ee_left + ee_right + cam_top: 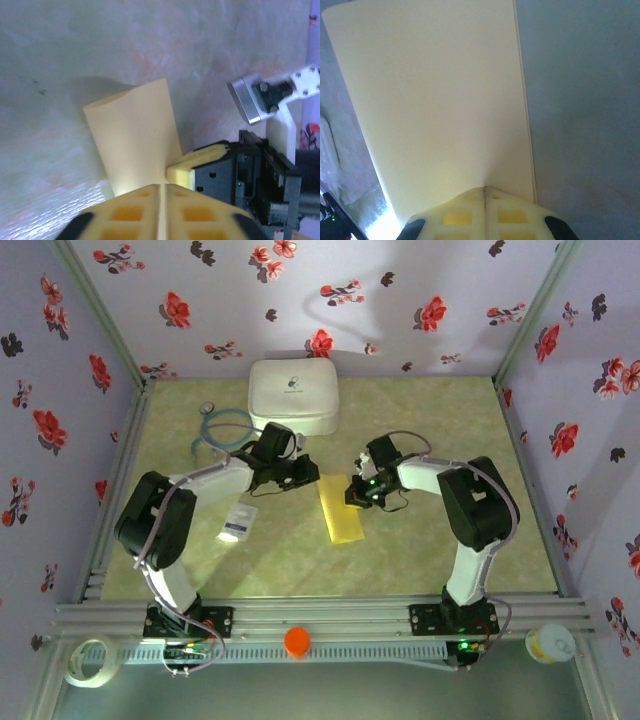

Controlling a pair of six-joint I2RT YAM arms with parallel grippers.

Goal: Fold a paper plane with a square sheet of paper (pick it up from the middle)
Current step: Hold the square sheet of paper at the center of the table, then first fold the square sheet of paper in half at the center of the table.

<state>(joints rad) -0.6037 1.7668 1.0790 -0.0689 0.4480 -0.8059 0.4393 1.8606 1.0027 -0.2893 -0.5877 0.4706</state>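
1. Table [450, 560]: a greenish mat. The white case is my landmark for everything on it.
2. White case [292, 390]: a rounded box sitting at the back, well clear of the action.
3. Yellow sheet [340, 512]: it's on the arm-base side of the white case, a bit to the case's right. It looks folded in half into a long strip, since the right wrist view shows two stacked edges down one side. The right long edge is the pinched one. The far end runs away from the case and bows up a little.
4. Left gripper [163, 187]: its fingers are nearly shut with nothing between them, in the air by the case-side end of the sheet.
5. Right gripper [485, 190]: closed tight on the sheet's right long edge, just right of the left one.
6. Small printed packet [237, 523]: it's in front of the case and off to its left, not involved.

My guess on handling: it's feather-light, floppy and easy to crumple or tear. I'd hold it close to the crease and by the edges, and move slowly so it doesn't buckle.
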